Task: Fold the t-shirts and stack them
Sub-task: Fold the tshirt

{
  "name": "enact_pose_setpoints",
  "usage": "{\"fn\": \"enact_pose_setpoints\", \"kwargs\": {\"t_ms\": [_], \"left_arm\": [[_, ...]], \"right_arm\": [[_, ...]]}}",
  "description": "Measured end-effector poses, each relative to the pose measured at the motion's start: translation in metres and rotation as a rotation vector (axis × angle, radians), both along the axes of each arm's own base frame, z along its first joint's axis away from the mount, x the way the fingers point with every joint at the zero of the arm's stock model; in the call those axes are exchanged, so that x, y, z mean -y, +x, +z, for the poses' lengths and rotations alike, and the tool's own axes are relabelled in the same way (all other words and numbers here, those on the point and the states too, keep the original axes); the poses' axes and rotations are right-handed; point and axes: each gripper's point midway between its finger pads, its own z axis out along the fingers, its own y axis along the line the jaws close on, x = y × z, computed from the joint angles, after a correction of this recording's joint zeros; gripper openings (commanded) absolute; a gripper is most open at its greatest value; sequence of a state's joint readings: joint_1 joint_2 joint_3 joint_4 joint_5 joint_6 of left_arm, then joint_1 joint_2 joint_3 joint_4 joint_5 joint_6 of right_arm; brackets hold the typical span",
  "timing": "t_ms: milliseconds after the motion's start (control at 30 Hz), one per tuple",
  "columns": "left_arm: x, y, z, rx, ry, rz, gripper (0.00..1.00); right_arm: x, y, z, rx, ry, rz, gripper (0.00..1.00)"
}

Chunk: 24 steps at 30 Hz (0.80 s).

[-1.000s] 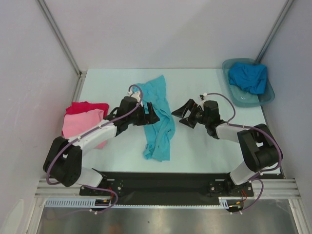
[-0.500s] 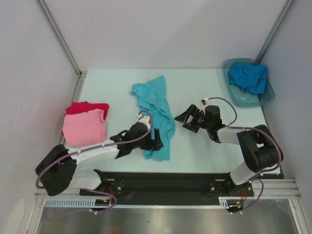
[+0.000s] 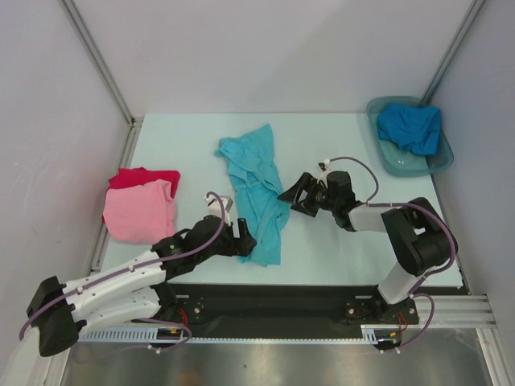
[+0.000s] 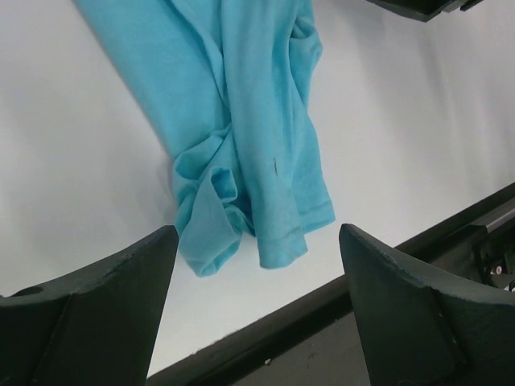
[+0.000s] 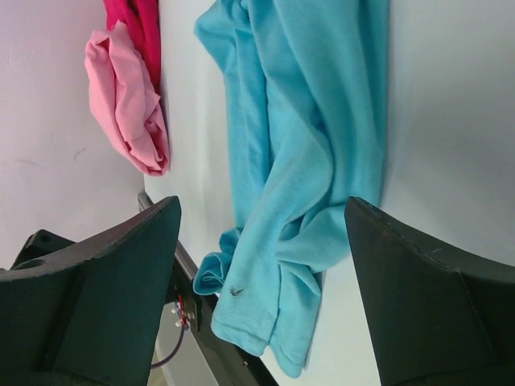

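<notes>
A turquoise t-shirt (image 3: 256, 189) lies crumpled in a long strip down the middle of the table, its hem end near the front edge. The same turquoise t-shirt (image 4: 249, 121) fills the top of the left wrist view. My left gripper (image 3: 241, 240) hovers open at that near end, nothing between its fingers; in its own view the left gripper (image 4: 257, 232) frames the hem. My right gripper (image 3: 294, 195) stands open just right of the strip, and this right gripper (image 5: 262, 201) faces the turquoise t-shirt (image 5: 306, 161). A folded pink t-shirt (image 3: 141, 211) rests on a red one (image 3: 145, 177) at the left. A deeper blue t-shirt (image 3: 410, 127) sits bunched in the tub.
The teal translucent tub (image 3: 406, 167) stands at the back right corner. A black rail (image 4: 338, 297) runs along the table's front edge just below the shirt's hem. Grey walls close in both sides and the back.
My left arm has drawn back from the middle of the turquoise shirt to its near end. My right gripper has barely moved. The shirts lie as before.
</notes>
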State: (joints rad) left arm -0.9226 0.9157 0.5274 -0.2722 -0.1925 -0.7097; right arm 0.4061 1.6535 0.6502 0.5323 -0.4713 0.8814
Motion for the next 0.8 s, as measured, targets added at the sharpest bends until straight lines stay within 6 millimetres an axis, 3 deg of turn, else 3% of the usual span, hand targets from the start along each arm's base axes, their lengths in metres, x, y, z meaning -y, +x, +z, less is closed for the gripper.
{"fn": "enact_pose_setpoints", "kwargs": {"t_ms": [333, 433, 567, 800], "left_arm": [[-0.037, -0.028, -0.036, -0.055, 0.021, 0.072, 0.87], [-0.042, -0.030, -0.035, -0.053, 0.016, 0.086, 0.87], [-0.046, -0.029, -0.031, -0.037, 0.009, 0.098, 0.87], [-0.049, -0.030, -0.026, -0.028, 0.003, 0.102, 0.87]], "right_arm": [[-0.019, -0.001, -0.005, -0.012, 0.001, 0.042, 0.75], [-0.023, -0.003, -0.007, -0.015, 0.004, 0.053, 0.73], [-0.029, -0.003, -0.003, -0.010, 0.033, 0.061, 0.62], [-0.036, -0.002, 0.005, 0.004, 0.097, 0.077, 0.61]]}}
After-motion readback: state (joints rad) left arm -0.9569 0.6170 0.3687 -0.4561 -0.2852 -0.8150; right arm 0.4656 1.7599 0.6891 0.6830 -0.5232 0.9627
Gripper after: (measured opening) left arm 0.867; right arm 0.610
